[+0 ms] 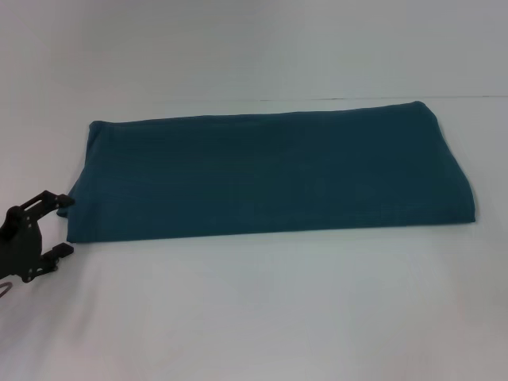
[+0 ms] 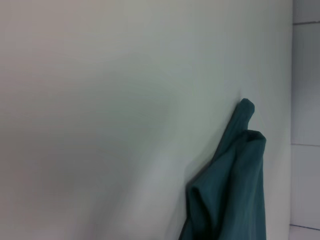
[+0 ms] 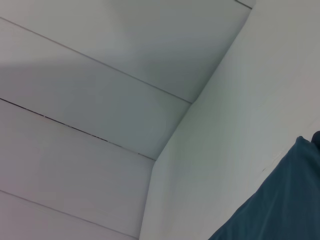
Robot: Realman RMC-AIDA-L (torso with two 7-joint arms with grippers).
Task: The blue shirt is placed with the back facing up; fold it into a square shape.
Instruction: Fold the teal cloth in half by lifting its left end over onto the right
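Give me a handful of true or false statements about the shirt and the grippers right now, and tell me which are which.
1. The blue shirt lies folded into a long band on the white table. True.
2. The left gripper is clamped on the shirt's fabric. False: it is open, beside the shirt's left end, with nothing between its fingers.
3. The right gripper shows in the head view. False: only the left one does.
4. The shirt already forms a square. False: it is far wider than deep.
5. The shirt bears no print. True.
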